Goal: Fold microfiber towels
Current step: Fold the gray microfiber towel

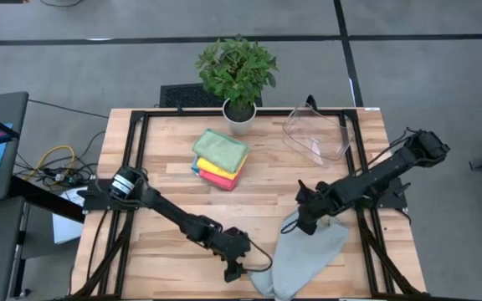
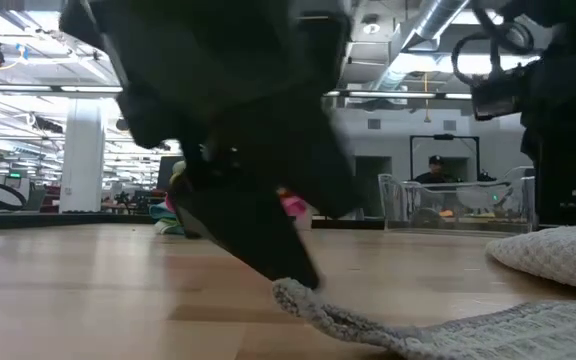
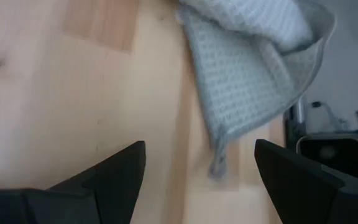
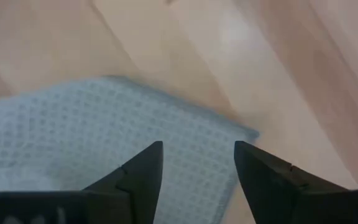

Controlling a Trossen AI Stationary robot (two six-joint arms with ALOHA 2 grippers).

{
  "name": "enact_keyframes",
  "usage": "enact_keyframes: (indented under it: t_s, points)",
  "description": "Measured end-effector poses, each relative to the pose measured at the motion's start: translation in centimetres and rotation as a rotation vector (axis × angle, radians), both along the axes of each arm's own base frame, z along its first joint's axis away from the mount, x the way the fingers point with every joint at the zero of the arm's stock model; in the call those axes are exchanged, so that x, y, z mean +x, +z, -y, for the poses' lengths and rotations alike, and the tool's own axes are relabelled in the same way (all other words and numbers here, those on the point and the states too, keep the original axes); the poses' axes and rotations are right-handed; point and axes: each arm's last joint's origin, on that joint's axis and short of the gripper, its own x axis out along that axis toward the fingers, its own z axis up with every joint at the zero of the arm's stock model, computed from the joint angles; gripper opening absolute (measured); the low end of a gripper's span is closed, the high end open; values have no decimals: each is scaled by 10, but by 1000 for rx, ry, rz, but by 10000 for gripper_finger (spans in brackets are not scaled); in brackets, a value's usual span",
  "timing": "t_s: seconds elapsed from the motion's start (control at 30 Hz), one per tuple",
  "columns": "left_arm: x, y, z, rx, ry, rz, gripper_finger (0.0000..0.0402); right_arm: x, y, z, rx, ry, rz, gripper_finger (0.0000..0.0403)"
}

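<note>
A pale grey-teal microfiber towel point(image 1: 312, 251) lies rumpled on the table near its near edge, partly folded over itself. My left gripper point(image 1: 231, 272) is open and slants down at the towel's near left corner point(image 3: 219, 163), which lies ahead between its fingers point(image 3: 199, 155). My right gripper point(image 1: 302, 221) is open and points down over the towel's far left corner point(image 4: 238, 132), with cloth below its fingers point(image 4: 197, 155). A stack of folded towels point(image 1: 220, 159), green on top of yellow, pink and blue, rests farther back. My left gripper has one fingertip point(image 2: 306, 277) right at the towel's near left corner point(image 2: 286, 292) in the low view. Whether it touches the cloth, I cannot tell.
A clear plastic bin point(image 1: 320, 134) stands at the far right and a potted plant point(image 1: 239, 79) at the far edge's middle. Bare wood point(image 1: 166, 167) lies left of the stack and between the stack and the towel.
</note>
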Motion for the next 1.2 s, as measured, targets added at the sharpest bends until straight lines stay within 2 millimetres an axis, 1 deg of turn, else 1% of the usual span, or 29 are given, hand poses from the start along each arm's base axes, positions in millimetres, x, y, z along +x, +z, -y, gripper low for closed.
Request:
enact_keyframes:
  t_s: [0.13,0.23,0.3,0.37,0.4,0.5,0.6,0.67,0.77,0.83,0.9,0.97,1.07,1.1,1.17,1.2]
  points:
    - [0,0,11,-1,15,14,295,-5,-7,4,-17,2,-30,221]
    - [0,3,17,41,21,26,295,-9,-14,5,-20,-2,-45,219]
    - [0,5,22,73,-2,23,295,-11,-19,3,-7,-1,-22,219]
    - [4,0,29,115,-26,23,295,-12,-23,2,6,-16,-7,219]
    - [5,1,32,138,-35,13,295,-14,-25,2,7,-22,-12,219]
    - [17,-3,42,221,-64,-10,295,-14,-30,1,8,-34,-10,217]
    - [28,1,48,330,-88,-23,295,-13,-37,-1,-6,-30,-29,214]
    - [34,4,49,377,-86,-20,295,-12,-41,-3,-21,-30,-38,208]
    - [41,1,48,384,-75,-25,284,-7,-46,-8,-42,-22,-12,185]
    - [42,-8,47,382,-49,-61,262,-7,-49,-10,-64,-16,-9,161]
    - [42,-10,46,376,-21,-86,229,-5,-49,-12,-65,-15,8,130]
    - [42,-11,44,370,-2,-107,186,-4,-49,-11,-62,-19,13,95]
    - [42,-9,39,367,26,-122,106,-3,-45,-12,-38,-9,19,31]
    - [42,-8,38,362,26,-126,77,-1,-42,-14,-24,6,20,19]
    - [43,-9,38,343,13,-133,25,1,-37,-14,-22,19,23,17]
    - [43,-8,37,332,11,-135,14,1,-33,-13,-24,14,18,22]
